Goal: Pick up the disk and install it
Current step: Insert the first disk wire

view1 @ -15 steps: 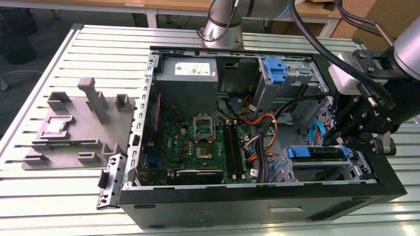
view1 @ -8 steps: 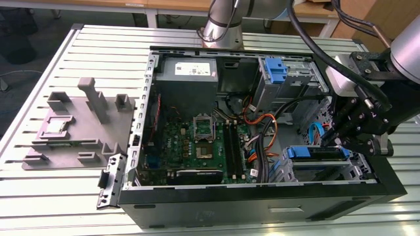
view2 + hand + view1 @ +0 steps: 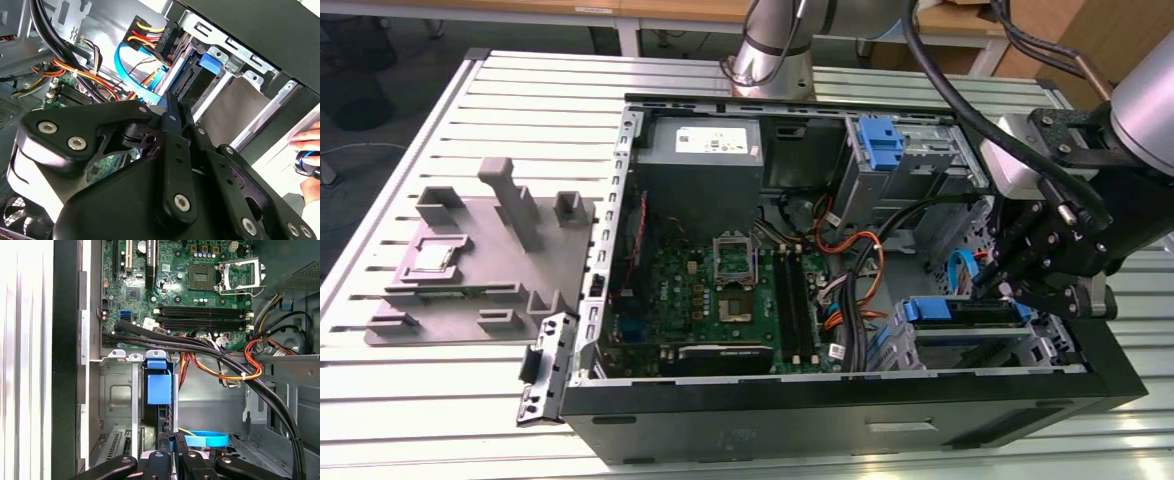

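Observation:
The disk (image 3: 958, 312) lies in the drive bay at the near right corner of the open computer case (image 3: 854, 405), its blue carrier rail on top. In the first wrist view the disk (image 3: 159, 390) runs edge-on into the metal bay, blue tab facing the camera. Its dark connector end (image 3: 189, 84) is visible in the second wrist view. My gripper (image 3: 1009, 288) hangs just to the exterior view's right of the disk. The fingers (image 3: 171, 112) stand together and shut, tips at the disk's end; whether they pinch it is hidden.
Orange, yellow and black cables (image 3: 225, 365) and a light blue data cable (image 3: 135, 70) cross beside the bay. A grey power-supply box (image 3: 700, 150) and a blue bracket with cage (image 3: 881, 140) sit at the back. A grey fixture board (image 3: 467, 250) lies outside the case. A hand (image 3: 307, 150) is beyond the case wall.

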Motion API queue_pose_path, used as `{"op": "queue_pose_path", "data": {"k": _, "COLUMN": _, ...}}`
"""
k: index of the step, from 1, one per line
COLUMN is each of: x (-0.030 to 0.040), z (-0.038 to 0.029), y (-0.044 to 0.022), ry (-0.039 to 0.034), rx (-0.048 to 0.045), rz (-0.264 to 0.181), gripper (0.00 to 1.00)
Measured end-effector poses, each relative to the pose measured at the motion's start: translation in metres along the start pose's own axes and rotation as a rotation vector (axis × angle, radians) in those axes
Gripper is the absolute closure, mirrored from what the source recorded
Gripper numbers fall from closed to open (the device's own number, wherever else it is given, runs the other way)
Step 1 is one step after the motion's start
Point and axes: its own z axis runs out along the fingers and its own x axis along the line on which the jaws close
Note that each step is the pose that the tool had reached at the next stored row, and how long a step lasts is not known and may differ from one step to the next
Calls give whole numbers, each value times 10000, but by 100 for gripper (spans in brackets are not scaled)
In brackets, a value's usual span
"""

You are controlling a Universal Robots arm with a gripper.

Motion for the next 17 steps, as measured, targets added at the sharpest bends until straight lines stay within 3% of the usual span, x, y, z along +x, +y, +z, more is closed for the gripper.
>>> {"op": "queue_pose_path", "data": {"k": 17, "x": 24, "z": 43, "y": -9, "ry": 2, "rx": 0, "rz": 0, "gripper": 84}}
